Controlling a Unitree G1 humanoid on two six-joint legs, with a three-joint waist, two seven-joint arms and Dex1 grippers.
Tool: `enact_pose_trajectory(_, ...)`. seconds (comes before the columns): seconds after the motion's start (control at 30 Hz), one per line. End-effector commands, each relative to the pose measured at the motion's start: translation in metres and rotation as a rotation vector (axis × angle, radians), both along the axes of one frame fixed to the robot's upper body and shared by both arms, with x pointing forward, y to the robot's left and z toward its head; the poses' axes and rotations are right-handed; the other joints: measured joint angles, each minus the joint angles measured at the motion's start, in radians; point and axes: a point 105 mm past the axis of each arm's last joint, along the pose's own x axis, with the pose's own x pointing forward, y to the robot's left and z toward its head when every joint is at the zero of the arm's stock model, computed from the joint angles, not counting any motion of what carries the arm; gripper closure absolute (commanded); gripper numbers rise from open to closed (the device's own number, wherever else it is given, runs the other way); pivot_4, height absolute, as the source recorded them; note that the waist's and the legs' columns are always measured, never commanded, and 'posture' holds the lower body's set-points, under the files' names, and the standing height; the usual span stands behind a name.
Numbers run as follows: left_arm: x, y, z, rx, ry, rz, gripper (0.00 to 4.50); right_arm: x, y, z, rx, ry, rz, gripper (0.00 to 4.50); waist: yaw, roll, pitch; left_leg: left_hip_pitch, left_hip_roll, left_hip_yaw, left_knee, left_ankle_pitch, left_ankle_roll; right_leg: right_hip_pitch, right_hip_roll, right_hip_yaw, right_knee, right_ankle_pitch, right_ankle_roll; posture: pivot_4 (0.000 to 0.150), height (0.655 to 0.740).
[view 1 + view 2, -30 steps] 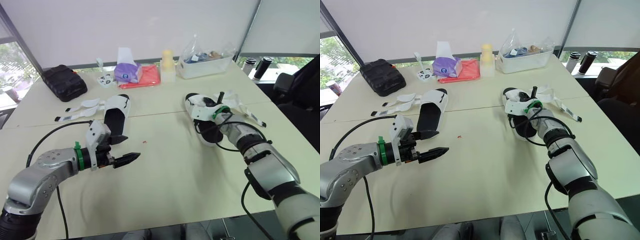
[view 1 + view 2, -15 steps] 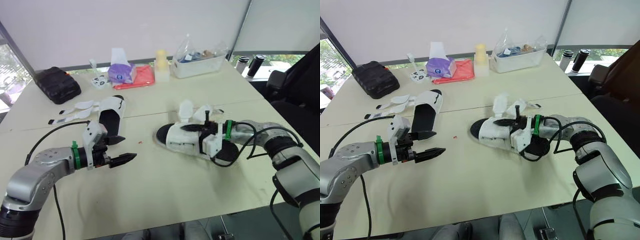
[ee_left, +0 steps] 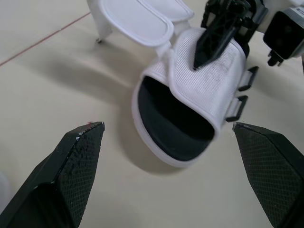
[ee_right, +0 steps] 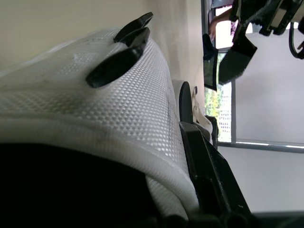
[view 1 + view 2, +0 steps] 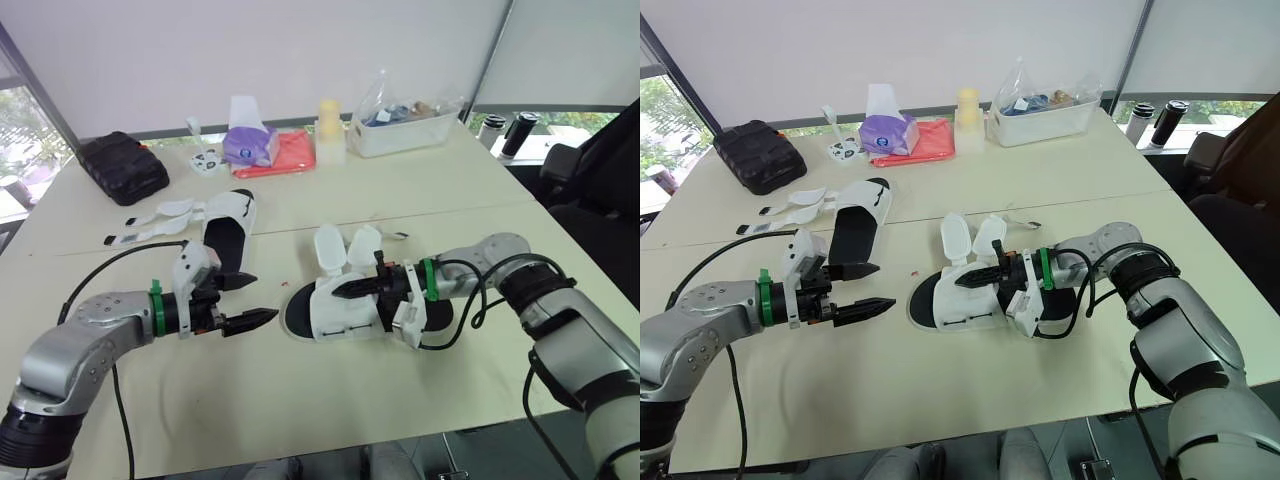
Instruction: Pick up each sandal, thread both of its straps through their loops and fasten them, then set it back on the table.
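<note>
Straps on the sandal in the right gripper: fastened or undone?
Undone. Both white straps of the sandal stand up free, none through the black loops on its side.

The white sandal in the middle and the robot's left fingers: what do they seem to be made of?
The sandal upper looks like matte white woven mesh, by its fine dotted weave; its black footbed could be foam or rubber. The left gripper has fingers that look like hard black plastic, with diamond-knurled faces.
</note>
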Motion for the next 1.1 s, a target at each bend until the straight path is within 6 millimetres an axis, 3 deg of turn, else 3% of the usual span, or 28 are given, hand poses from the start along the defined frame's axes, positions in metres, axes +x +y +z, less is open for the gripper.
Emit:
enact_pose_trajectory(0.03, -0.003, -0.005, 0.006, -0.006, -0.028, -0.024, 0.00, 0.002, 0.006, 0.008, 0.037, 0.015, 0.012, 3.56, -0.001, 0.000, 0.000, 0.000, 0.000, 0.000, 0.000, 0.000, 0.000, 0.000, 0.000, 0.000, 0.000, 0.000, 0.000, 0.150, 0.7400)
enact_pose_trajectory(0.27, -0.004, -0.011, 0.004, -0.012, -0.017, -0.044, 0.00, -0.002, -0.003, 0.008, 0.046, 0.018, 0.010, 0.06, -0.001, 0.000, 0.000, 0.000, 0.000, 0.000, 0.000, 0.000, 0.000, 0.000, 0.000, 0.000, 0.000, 0.000, 0.000, 0.150, 0.7400)
enact_pose_trajectory(0.37, -0.004, -0.013, 0.003, -0.013, -0.014, -0.053, 0.00, 0.002, -0.013, 0.011, 0.049, 0.009, -0.034, 0.06, 0.001, 0.000, 0.000, 0.000, 0.001, 0.000, 0.000, 0.000, 0.000, 0.000, 0.001, 0.000, 0.000, 0.000, 0.000, 0.150, 0.7400)
enact_pose_trajectory(0.5, -0.006, -0.018, -0.002, -0.015, 0.005, -0.094, 0.00, 0.002, -0.057, 0.026, 0.052, -0.004, -0.143, 0.06, 0.006, 0.000, 0.000, 0.000, 0.000, 0.001, 0.000, 0.000, 0.000, 0.000, 0.001, 0.001, 0.000, 0.000, 0.000, 0.150, 0.7400)
enact_pose_trajectory(0.57, -0.006, -0.020, -0.004, -0.017, 0.011, -0.117, 0.00, -0.004, -0.064, 0.028, 0.059, -0.005, -0.142, 0.06, 0.005, 0.000, 0.000, 0.000, 0.000, 0.001, 0.000, 0.000, 0.000, 0.001, 0.001, 0.001, -0.001, 0.000, 0.000, 0.150, 0.7400)
enact_pose_trajectory(0.67, -0.003, -0.023, -0.013, 0.014, 0.011, -0.165, 0.87, -0.012, -0.076, 0.027, 0.057, 0.001, -0.167, 0.00, -0.002, 0.000, 0.000, 0.002, 0.002, 0.002, -0.001, 0.000, 0.000, 0.002, 0.002, 0.001, -0.001, 0.000, 0.000, 0.150, 0.7400)
enact_pose_trajectory(0.73, 0.002, -0.024, -0.019, 0.041, 0.000, -0.191, 2.03, -0.013, -0.088, 0.026, 0.056, 0.003, -0.220, 0.00, -0.001, 0.000, 0.000, 0.009, 0.003, 0.006, -0.003, 0.000, 0.000, 0.007, 0.004, 0.004, -0.001, 0.000, 0.000, 0.150, 0.7400)
enact_pose_trajectory(0.83, 0.010, -0.027, -0.027, 0.076, -0.025, -0.223, 3.30, -0.010, -0.108, 0.023, 0.048, 0.011, -0.322, 0.00, 0.001, -0.001, 0.000, 0.012, 0.004, 0.011, -0.003, 0.000, 0.001, 0.008, 0.007, 0.011, -0.001, 0.000, -0.001, 0.150, 0.7400)
enact_pose_trajectory(0.9, 0.015, -0.027, -0.034, 0.113, -0.043, -0.243, 4.40, -0.002, -0.119, 0.029, 0.110, 0.026, -0.422, 0.00, 0.001, -0.001, 0.000, 0.012, 0.005, 0.015, -0.002, -0.001, 0.001, 0.008, 0.007, 0.014, -0.001, 0.000, 0.000, 0.150, 0.7400)
enact_pose_trajectory(1.1, 0.035, -0.029, -0.049, 0.154, -0.082, -0.228, 4.46, 0.038, -0.130, 0.048, 0.367, 0.200, -0.720, 0.00, -0.003, -0.002, 0.000, 0.015, 0.010, 0.026, -0.001, -0.002, 0.005, 0.009, 0.010, 0.019, -0.004, 0.005, 0.001, 0.150, 0.7400)
